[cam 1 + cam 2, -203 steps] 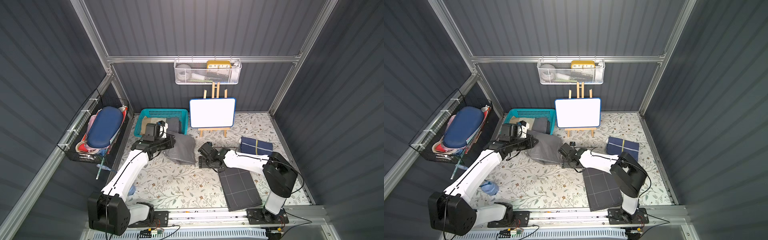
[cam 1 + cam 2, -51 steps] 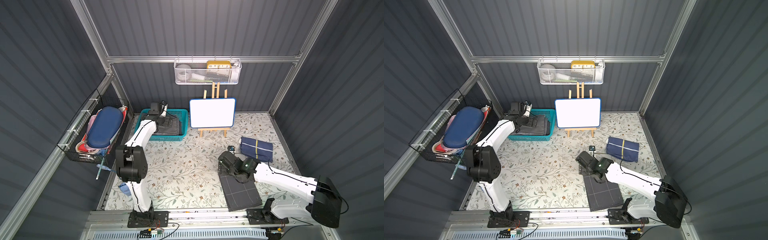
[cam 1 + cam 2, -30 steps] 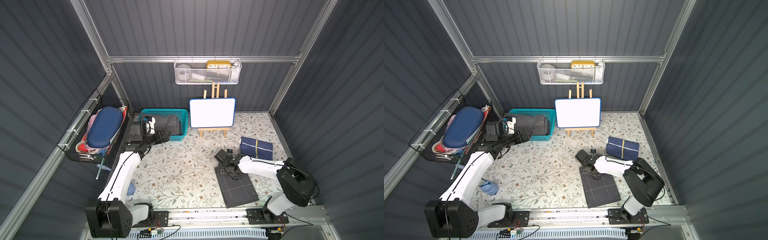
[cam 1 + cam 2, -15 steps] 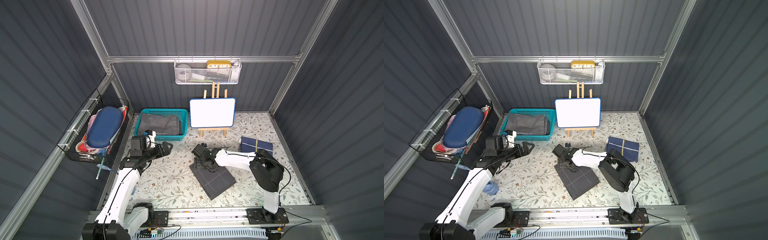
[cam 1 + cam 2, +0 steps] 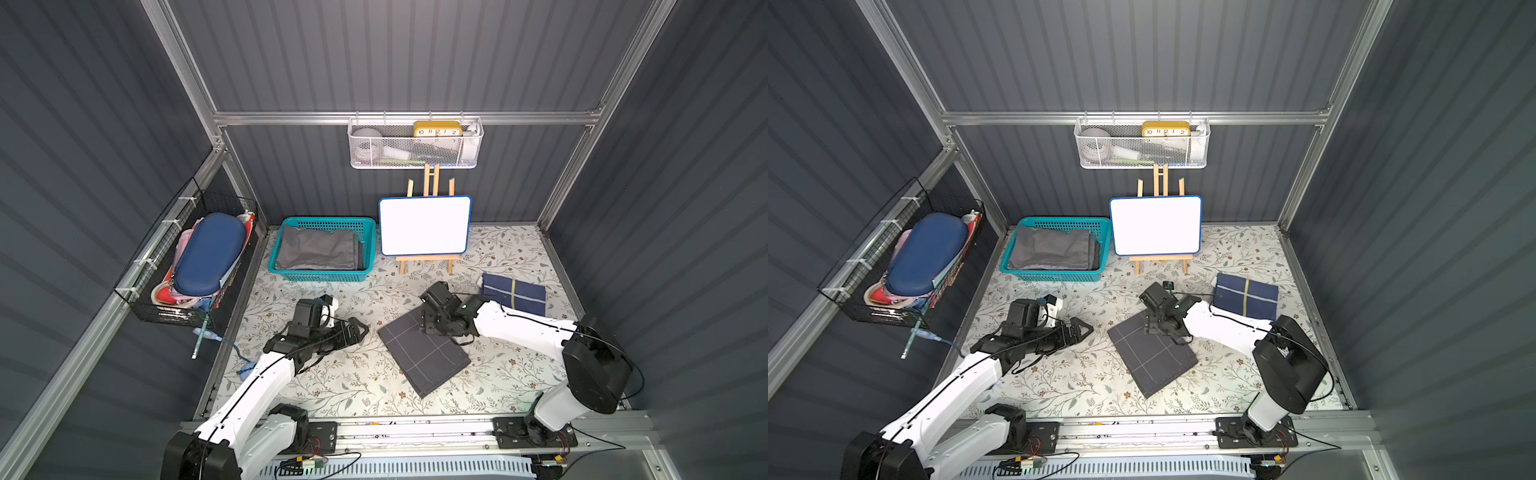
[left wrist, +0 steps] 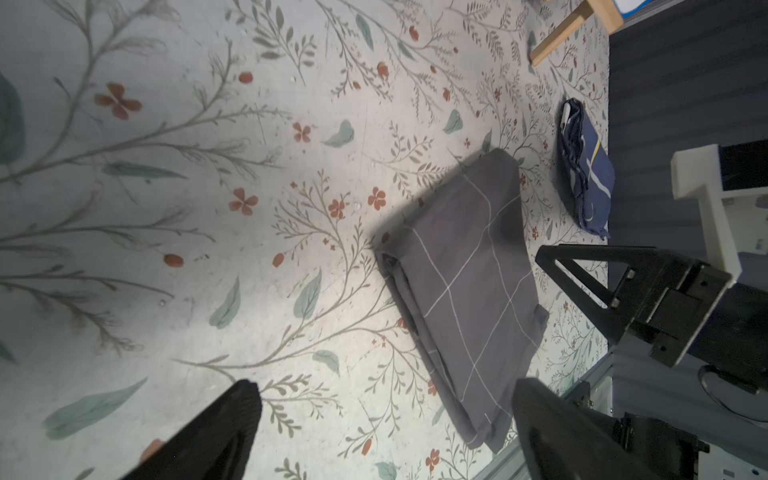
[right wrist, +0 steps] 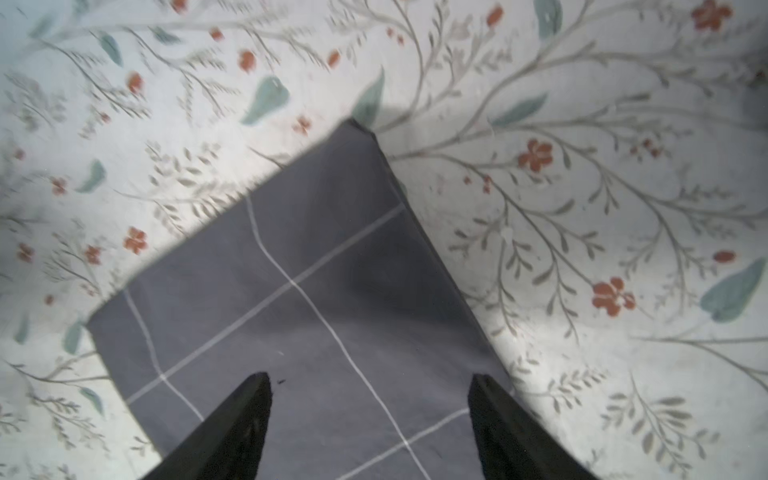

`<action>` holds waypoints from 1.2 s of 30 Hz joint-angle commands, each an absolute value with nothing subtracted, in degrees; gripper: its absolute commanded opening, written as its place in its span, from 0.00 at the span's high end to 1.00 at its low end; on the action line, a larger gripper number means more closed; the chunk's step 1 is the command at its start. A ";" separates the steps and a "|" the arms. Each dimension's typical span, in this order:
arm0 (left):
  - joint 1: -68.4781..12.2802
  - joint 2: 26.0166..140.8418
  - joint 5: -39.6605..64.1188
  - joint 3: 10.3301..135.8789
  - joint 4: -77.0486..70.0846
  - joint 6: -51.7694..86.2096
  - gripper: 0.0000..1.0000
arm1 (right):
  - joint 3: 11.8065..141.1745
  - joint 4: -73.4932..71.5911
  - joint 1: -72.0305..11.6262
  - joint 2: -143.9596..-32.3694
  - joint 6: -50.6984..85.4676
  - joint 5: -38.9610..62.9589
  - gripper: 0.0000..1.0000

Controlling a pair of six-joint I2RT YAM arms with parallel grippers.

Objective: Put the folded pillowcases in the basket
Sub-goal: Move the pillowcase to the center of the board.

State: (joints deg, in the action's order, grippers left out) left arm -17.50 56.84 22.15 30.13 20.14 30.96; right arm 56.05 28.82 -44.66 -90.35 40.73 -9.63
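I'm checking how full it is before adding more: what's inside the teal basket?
A folded grey cloth lies in the basket, covering most of its perforated bottom. Whether anything lies beneath the cloth cannot be seen, because the cloth covers it.

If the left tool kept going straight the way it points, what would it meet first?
Probably the folded grid-lined pillowcase on the floral mat, just ahead of the open left tool; its height above the mat is unclear.
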 commanded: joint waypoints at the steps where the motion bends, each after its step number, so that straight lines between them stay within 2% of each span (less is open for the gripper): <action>1: -20.90 58.06 23.68 28.81 17.17 33.33 0.00 | 50.74 30.89 -44.83 -87.21 42.89 -9.15 0.20; 5: -24.31 57.82 21.31 27.58 16.76 34.66 0.00 | 45.97 27.66 -45.93 -85.49 45.22 -6.44 0.20; 10: -24.53 51.04 15.14 25.88 18.45 37.31 0.00 | 47.22 24.76 -51.48 -89.06 48.71 -6.03 0.20; 15: -24.53 44.44 1.25 26.18 27.94 40.08 0.00 | 51.87 19.47 -55.37 -96.15 51.84 -2.71 0.20; 17: -24.52 40.23 -1.18 25.85 29.38 41.59 0.00 | 54.74 18.06 -56.34 -98.59 52.63 -1.39 0.20; 21: -24.46 38.05 1.83 24.15 25.80 40.00 0.00 | 59.59 16.81 -57.30 -101.51 53.87 0.04 0.21; 29: -24.52 54.66 14.08 24.41 16.59 37.47 0.00 | 58.25 24.58 -55.77 -93.93 50.39 -9.80 0.20; 36: -25.44 62.49 19.14 23.20 7.65 39.27 0.11 | 50.49 22.44 -50.58 -90.50 49.90 -7.80 0.19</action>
